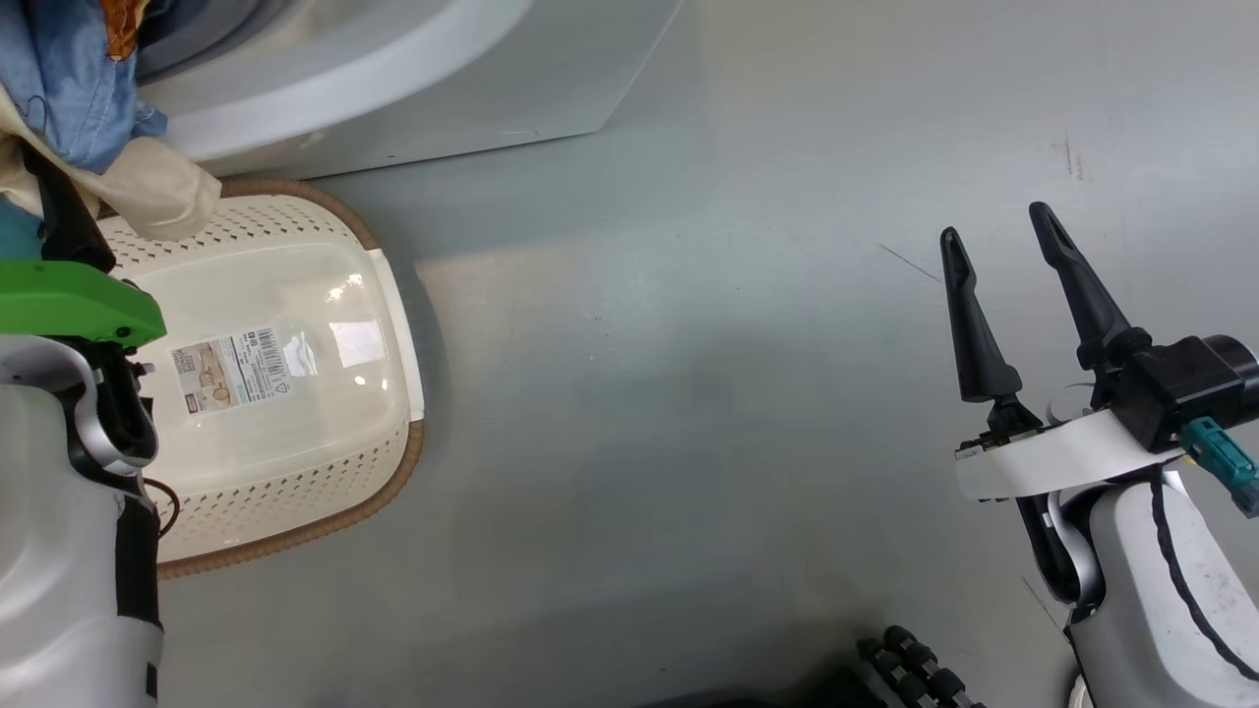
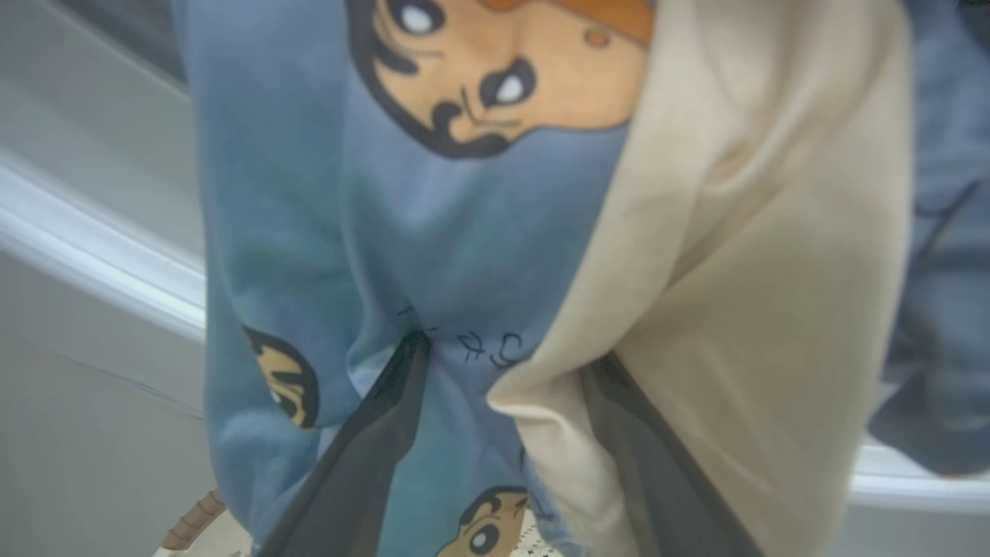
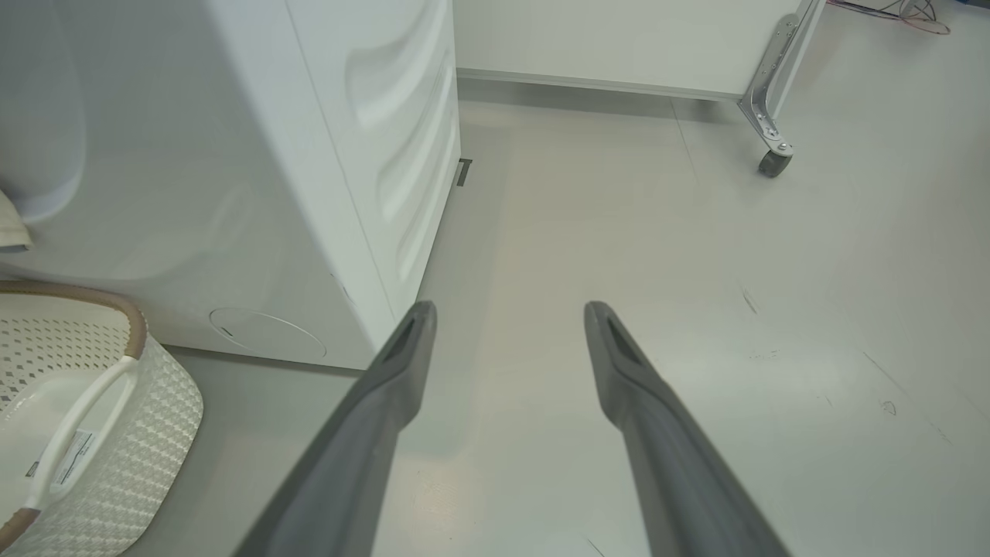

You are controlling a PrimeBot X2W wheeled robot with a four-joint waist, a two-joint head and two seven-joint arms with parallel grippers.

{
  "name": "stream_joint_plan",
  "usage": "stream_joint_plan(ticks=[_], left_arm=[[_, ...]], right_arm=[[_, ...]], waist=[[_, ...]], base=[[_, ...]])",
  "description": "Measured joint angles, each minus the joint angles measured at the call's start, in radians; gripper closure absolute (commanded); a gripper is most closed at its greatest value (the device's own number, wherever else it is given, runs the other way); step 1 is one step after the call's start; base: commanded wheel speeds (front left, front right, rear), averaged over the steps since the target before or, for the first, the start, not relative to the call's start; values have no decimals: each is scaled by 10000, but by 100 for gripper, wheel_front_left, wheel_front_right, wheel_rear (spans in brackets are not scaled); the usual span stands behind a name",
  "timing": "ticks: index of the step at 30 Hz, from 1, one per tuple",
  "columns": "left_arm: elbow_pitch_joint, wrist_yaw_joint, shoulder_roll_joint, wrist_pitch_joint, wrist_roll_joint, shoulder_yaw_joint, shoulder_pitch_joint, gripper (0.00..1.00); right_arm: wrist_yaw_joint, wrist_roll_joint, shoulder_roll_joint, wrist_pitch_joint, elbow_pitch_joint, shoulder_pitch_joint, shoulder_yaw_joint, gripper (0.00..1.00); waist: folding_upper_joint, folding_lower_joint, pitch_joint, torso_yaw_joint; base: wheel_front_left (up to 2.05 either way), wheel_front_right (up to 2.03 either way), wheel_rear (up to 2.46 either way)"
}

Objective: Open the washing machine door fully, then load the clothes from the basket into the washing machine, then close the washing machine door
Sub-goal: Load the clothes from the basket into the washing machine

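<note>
Heads up, your left gripper [image 2: 506, 348] has its two fingers spread wide. The clothes [image 2: 479, 255] are bunched in the gap and draped over both fingertips, so it isn't pinching anything. It's the blue fabric with the cartoon faces, plus a cream piece that covers the right-hand finger.

In the head view that same bundle [image 1: 69, 88] sits in the upper left corner of the frame, right at the curved white front of the washing machine [image 1: 413, 88]. One cream flap hangs down over the top rim of the basket [image 1: 295, 492].

The basket is on the floor [image 1: 689, 393] at the left of the frame, just below the washer. You can see straight down to the label sticker [image 1: 236, 369] on its bottom.

Your right gripper [image 1: 995, 224] is way over on the right side of the frame. Its fingers are spread too, with nothing between them, and bare floor is underneath. From its wrist cam, the basket [image 3: 155, 402] is in the lower left and the washer [image 3: 294, 155] is in the upper left.
</note>
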Motion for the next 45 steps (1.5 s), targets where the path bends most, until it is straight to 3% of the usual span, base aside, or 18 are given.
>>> stream_joint_plan(ticks=[8,11,13,14,15,16,19,32,45], left_arm=[[491,0,-25,-242,2,-71,-279,0],[604,0,-21,-284,2,-54,-335,46],[633,0,-25,-349,2,-56,-352,67],[637,0,-31,-351,2,-59,-362,74],[642,0,-46,-355,2,-63,-380,74],[654,-2,-67,-387,2,-63,-398,84],[715,-31,-165,-516,-2,-65,-520,100],[470,-598,-443,-688,-180,-150,-57,100],[-894,-897,-441,-704,-188,-213,684,100]], right_arm=[[2,0,54,0,-4,-64,-105,0],[2,2,107,0,-4,-64,-121,0],[0,2,125,0,-4,-64,-148,0],[0,2,128,0,-2,-64,-163,0],[0,2,134,-2,-2,-64,-178,0],[2,2,142,-2,2,-65,-196,0],[0,2,151,0,6,-69,-309,0],[0,2,226,-2,161,-105,-414,0],[0,42,299,0,320,-60,-140,0]], waist=[[0,0,147,-131],[0,0,179,-158],[0,0,198,-164],[0,0,203,-160],[0,0,207,-155],[0,0,207,-145],[0,0,182,-81],[0,0,-237,330],[0,0,-880,595]], base=[[0,0,0],[0,0,0],[0,0,0],[0,0,0],[0,0,0],[0,0,0],[0,0,0],[0,0,0],[0,0,0]])
